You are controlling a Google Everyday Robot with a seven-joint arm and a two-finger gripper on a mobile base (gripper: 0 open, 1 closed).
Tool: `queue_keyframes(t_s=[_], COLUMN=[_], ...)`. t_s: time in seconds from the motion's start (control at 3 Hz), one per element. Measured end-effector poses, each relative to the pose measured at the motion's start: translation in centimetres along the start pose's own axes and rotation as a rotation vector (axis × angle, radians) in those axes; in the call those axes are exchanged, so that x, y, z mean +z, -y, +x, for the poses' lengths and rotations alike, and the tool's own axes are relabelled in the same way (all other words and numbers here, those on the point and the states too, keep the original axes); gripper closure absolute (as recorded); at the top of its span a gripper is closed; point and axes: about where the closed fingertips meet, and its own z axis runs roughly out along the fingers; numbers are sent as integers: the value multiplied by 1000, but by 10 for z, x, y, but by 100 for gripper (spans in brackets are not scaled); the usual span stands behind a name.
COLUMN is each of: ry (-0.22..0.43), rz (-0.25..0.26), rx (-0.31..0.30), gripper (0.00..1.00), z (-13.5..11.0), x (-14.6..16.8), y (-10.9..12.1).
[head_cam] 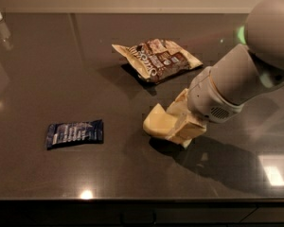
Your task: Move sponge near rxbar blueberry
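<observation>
Yellow sponge (pixel 156 122) held in gripper (pixel 175 125) above table (pixel 47 65) — rxbar blueberry (pixel 75 133) well apart.

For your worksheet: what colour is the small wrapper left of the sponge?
Wrapper: dark blue, white print, camera view. Gripper sits at the sponge.
</observation>
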Motion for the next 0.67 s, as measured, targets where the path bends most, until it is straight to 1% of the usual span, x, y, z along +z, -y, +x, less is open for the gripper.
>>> queue_keyframes(t_s=[0.33, 0.67], ry=[24, 44], rz=[-21, -47], rx=[-42, -70], gripper=[100, 100], z=[-30, -57], x=[13, 31], y=[1, 0])
